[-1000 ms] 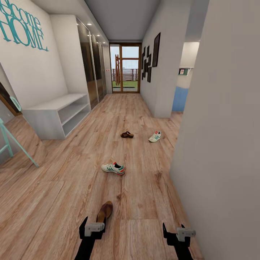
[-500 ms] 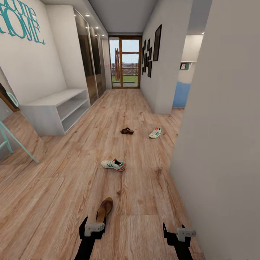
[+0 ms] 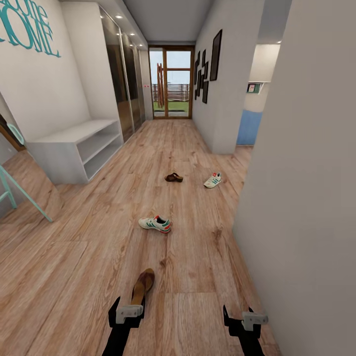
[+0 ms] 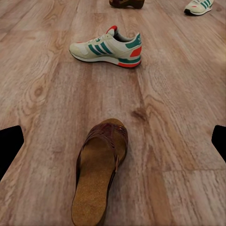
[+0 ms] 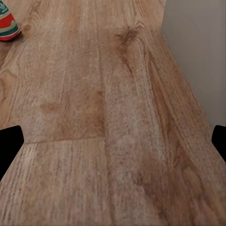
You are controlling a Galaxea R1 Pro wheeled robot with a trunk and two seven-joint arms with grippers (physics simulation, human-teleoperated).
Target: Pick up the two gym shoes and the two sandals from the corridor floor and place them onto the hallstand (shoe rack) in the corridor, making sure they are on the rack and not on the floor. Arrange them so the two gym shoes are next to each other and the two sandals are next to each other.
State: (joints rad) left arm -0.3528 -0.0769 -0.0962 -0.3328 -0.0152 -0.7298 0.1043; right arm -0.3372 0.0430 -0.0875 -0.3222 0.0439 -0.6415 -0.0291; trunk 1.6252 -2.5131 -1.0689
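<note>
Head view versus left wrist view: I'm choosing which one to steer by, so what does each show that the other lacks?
Head view alone: the hallstand along the left wall, both grippers, left and right, and the glass door at the corridor's end. Left wrist view alone: the near sandal's perforated strap and tan footbed up close. Both share the near sandal, the near gym shoe, the far sandal, the far gym shoe and the corridor floor.

A narrow corridor with wood-plank floor (image 3: 99,257) and white walls. Glass doors (image 3: 170,84) at the far end show greenery. Mirrored wardrobe (image 3: 123,89) along one side, dark frames (image 3: 207,69) opposite, turquoise lettering (image 3: 24,29), ceiling spotlights (image 3: 129,32).
</note>
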